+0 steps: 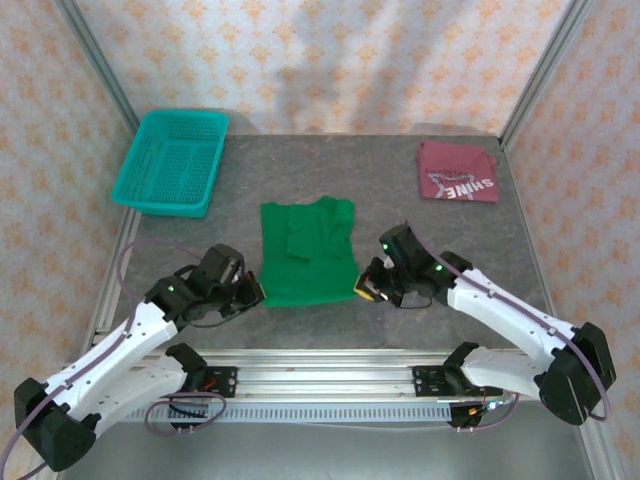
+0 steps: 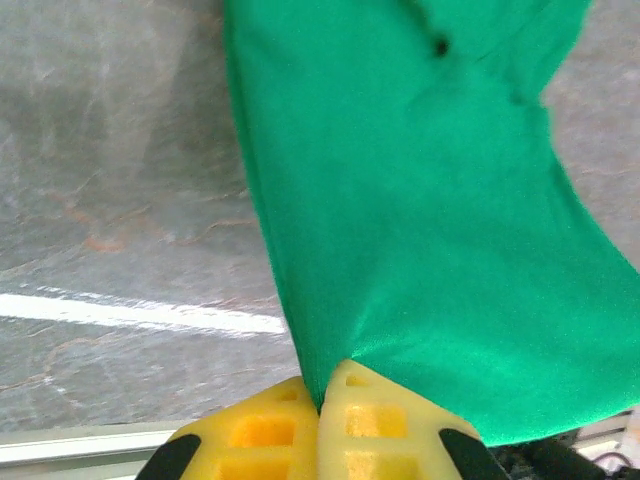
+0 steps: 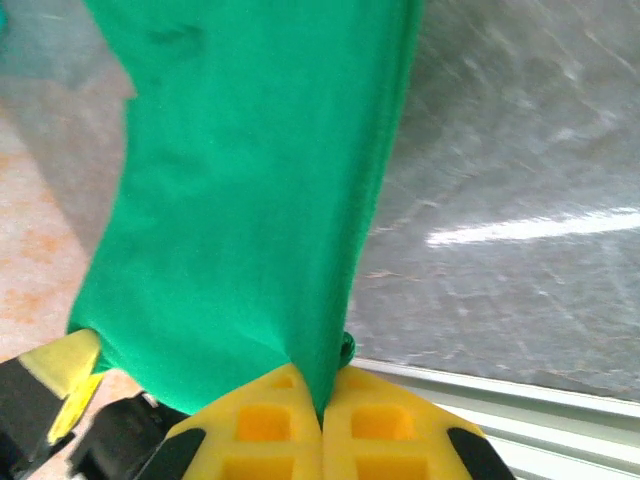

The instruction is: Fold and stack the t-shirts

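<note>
The green t-shirt (image 1: 308, 250) lies in the middle of the table, its sleeves folded in. My left gripper (image 1: 256, 292) is shut on its near left corner, and in the left wrist view the green cloth (image 2: 420, 200) runs out from between the yellow fingertips (image 2: 260, 430). On the near right corner my right gripper (image 1: 366, 291) is shut too, with green cloth (image 3: 240, 200) pinched between its yellow fingertips (image 3: 390, 430). The maroon t-shirt (image 1: 457, 171) with white lettering lies folded at the far right of the table.
A teal mesh basket (image 1: 172, 161) stands at the far left. Metal frame posts (image 1: 98, 70) rise at the back corners. A metal rail (image 1: 330, 365) runs along the near edge between the arm bases.
</note>
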`<state>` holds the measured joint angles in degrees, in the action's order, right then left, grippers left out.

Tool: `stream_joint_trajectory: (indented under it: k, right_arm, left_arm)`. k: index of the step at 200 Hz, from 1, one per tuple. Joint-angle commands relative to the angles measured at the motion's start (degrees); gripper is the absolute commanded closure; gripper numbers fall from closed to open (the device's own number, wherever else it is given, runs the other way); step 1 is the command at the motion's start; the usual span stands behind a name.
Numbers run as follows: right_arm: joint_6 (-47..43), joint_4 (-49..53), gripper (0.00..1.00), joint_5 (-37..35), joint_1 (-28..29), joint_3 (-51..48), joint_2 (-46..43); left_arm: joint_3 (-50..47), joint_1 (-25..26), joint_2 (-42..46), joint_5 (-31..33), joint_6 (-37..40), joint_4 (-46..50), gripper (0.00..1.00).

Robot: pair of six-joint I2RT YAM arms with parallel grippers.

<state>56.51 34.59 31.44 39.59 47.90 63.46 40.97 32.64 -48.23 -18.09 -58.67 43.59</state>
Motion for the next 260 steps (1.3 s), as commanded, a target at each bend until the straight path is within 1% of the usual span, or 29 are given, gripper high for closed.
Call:
stream_joint_trajectory:
  k: [1, 15, 70, 108, 146, 191, 248, 260]
  right_arm:
    - [-2.3, 5.2, 1.00, -3.7, -0.7, 6.5, 2.4]
    - [-4.2, 5.7, 1.00, -3.2, -1.9, 9.6, 4.7]
    - [-12.4, 8.9, 1.00, -0.5, -8.9, 22.8, 17.5]
    - [-16.6, 10.4, 1.00, 1.8, -12.7, 31.0, 26.4]
    - [-19.1, 11.7, 1.00, 3.5, -15.8, 37.1, 34.4]
    - [-21.6, 13.7, 1.00, 3.4, -17.4, 44.2, 42.4]
    - [-21.5, 13.7, 1.00, 3.0, -20.0, 50.8, 52.6]
    - [-20.8, 12.8, 0.98, 2.3, -20.4, 52.9, 55.4]
  left_arm:
    - [6.3, -0.4, -2.9, 3.1, 1.6, 2.1, 1.00]
    - [8.4, -1.9, -5.6, 2.2, 3.0, 1.4, 1.00]
    - [15.3, -12.1, -14.7, -3.8, 7.6, -1.3, 1.00]
    - [20.9, -16.5, -23.1, -7.1, 11.4, -2.0, 1.00]
    - [25.4, -19.1, -31.1, -8.8, 14.1, -2.9, 1.00]
    - [30.0, -22.4, -38.6, -9.1, 16.9, -3.0, 1.00]
    - [35.6, -25.5, -49.8, -10.4, 19.9, -4.3, 1.00]
    - [37.5, -26.0, -52.8, -10.3, 20.4, -4.6, 1.00]
